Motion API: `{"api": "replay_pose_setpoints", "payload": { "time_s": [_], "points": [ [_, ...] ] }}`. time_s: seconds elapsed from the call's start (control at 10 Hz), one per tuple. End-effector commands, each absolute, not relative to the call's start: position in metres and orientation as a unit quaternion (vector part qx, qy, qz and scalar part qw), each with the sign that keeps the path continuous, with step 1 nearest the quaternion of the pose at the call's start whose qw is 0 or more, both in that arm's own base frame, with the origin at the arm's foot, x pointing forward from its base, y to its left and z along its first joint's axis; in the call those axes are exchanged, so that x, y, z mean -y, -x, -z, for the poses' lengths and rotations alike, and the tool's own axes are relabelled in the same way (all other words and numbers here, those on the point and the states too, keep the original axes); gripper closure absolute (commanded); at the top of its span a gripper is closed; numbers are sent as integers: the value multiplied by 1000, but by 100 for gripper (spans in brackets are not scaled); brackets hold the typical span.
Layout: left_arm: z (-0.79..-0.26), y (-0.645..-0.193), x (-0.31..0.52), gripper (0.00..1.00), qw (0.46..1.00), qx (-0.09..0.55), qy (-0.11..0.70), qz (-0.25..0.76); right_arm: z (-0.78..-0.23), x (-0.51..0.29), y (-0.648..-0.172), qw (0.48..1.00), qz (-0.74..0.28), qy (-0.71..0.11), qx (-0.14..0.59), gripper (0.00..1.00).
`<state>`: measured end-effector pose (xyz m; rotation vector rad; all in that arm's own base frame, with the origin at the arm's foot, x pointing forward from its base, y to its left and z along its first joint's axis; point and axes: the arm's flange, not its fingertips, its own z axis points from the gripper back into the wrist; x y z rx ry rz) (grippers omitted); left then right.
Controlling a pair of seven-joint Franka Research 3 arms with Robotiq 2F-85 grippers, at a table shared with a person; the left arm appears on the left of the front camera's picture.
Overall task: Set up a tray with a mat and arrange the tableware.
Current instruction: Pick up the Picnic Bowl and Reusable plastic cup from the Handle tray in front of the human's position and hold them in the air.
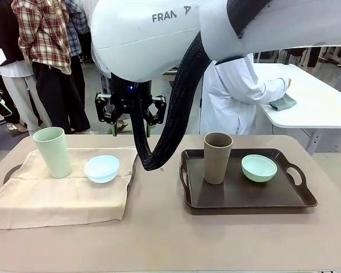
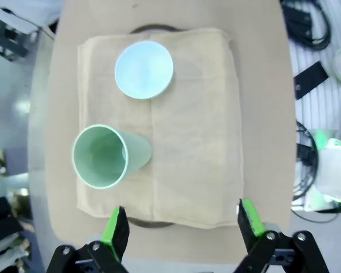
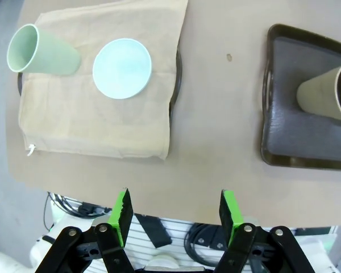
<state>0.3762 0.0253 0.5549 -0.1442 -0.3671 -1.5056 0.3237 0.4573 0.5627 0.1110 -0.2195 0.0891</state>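
Tan work table [image 1: 159, 244], rounded corners. Second table [image 1: 324, 105], white top, far right. Grey floor [image 2: 11, 114]; black cables [image 2: 304, 25] lie on it. Bystanders [image 1: 45, 51] stand far left.

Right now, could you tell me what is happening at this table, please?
Nothing is being handled at the moment: the left gripper and the right gripper both hang open and empty above the table. One tray is covered by a beige mat, with a pale green tumbler and a light blue bowl on it. The other tray has no mat and holds a brown tumbler and a mint green bowl.
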Motion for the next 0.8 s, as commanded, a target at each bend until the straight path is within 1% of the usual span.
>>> {"api": "replay_pose_setpoints", "payload": {
  "time_s": [0.0, 0.1, 0.2, 0.3, 0.5, 0.7],
  "points": [
    [-563, -382, -6, 0, 782, 177, 67, 594, -569, -451, -333, 991, -36, -38, 125, 20],
    [-563, -383, 2, 0, 833, 180, 100, 513, -571, -428, -337, 989, -43, -42, 137, 20],
    [-564, -384, 3, 0, 866, 171, 117, 455, -575, -394, -337, 987, -74, -51, 133, 20],
    [-567, -383, 1, 0, 889, 163, 134, 406, -583, -350, -334, 985, -77, -71, 138, 20],
    [-568, -389, -9, 0, 922, 159, 163, 314, -593, -279, -328, 980, -88, -132, 124, 20],
    [-569, -393, -37, 0, 944, 157, 189, 220, -597, -213, -312, 966, -155, -166, 122, 20]
  ]
}}
